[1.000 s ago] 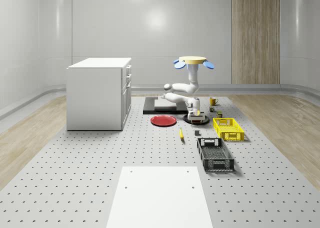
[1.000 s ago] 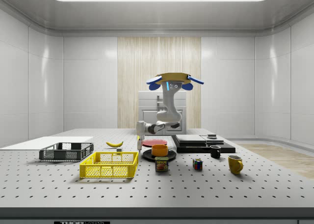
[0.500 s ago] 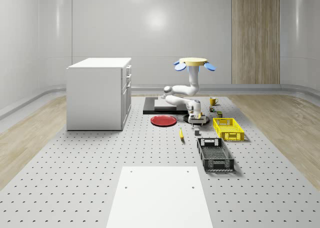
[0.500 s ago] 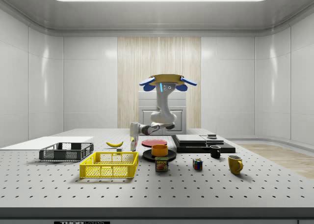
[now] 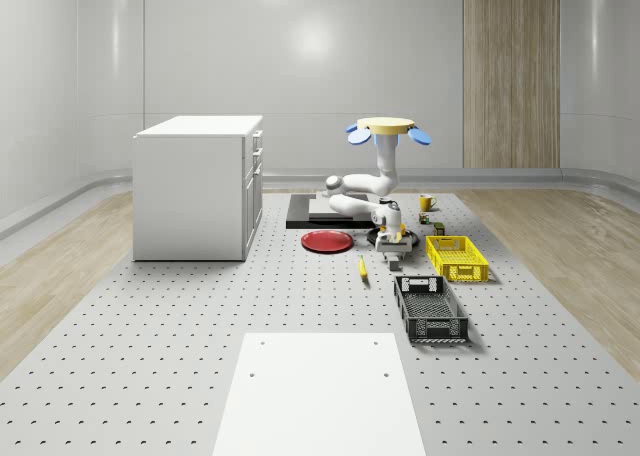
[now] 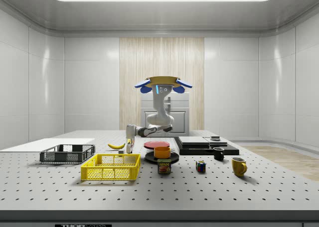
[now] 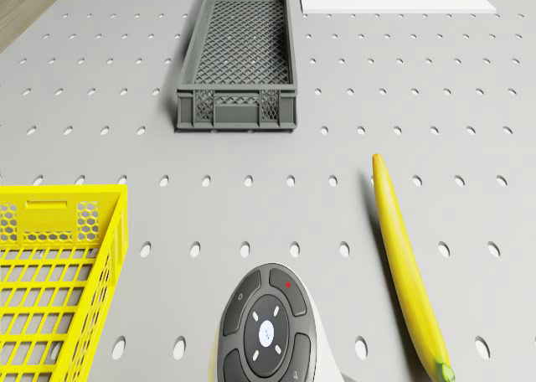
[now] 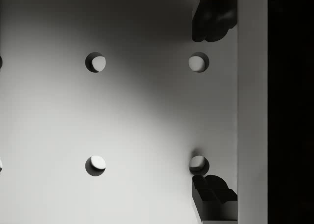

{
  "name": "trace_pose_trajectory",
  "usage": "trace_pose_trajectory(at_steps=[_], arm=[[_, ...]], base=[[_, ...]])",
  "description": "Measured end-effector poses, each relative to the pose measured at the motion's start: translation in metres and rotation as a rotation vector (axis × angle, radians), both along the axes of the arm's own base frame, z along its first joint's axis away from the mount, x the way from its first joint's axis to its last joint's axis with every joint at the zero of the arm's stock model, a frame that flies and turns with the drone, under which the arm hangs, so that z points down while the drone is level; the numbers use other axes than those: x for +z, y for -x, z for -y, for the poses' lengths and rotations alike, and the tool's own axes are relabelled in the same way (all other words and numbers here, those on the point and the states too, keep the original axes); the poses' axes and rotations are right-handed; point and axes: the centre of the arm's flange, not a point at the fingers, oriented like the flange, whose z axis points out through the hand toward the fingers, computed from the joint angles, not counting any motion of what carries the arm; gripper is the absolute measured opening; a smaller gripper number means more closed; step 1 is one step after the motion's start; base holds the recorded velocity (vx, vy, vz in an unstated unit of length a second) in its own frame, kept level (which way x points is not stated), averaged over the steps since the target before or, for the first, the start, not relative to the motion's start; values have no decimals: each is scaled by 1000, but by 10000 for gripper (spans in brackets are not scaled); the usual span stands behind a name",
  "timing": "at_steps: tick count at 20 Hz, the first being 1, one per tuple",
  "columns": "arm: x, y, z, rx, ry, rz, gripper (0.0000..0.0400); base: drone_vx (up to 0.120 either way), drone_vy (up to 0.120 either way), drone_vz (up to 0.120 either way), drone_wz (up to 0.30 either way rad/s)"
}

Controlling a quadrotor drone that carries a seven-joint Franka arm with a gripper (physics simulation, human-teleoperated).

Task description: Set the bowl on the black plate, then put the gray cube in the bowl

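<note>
**A strip of table between banana and yellow basket**

The drone [image 5: 386, 127] hovers over the table [image 5: 150, 316] with its arm bent down. The gripper [image 6: 128, 147] hangs low over bare perforated surface, fingers [image 8: 214, 17] spread wide. This strip is hemmed by the banana [image 7: 407, 256] on one side and the yellow basket [image 7: 50, 281] on the other. The grey crate [image 7: 236, 59] closes its far end, with a bare band of table between crate and basket. Behind the gripper stand the black plate [image 6: 172, 158] and the bowl [image 6: 162, 152] on it. The widest free floor lies toward the whole-scene view's left, in front of the red plate [image 5: 327, 241] and the cabinet [image 5: 198, 186].
</note>
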Motion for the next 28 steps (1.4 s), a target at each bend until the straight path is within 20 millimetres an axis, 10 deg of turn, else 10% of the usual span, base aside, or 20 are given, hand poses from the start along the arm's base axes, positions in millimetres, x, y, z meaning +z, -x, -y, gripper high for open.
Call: trace_pose_trajectory(at_steps=[10,28], arm=[[0,0,0,0,0,0,400],[-9,-11,0,0,0,0,400]], base=[[120,0,0,0],[0,-18,0,0]])
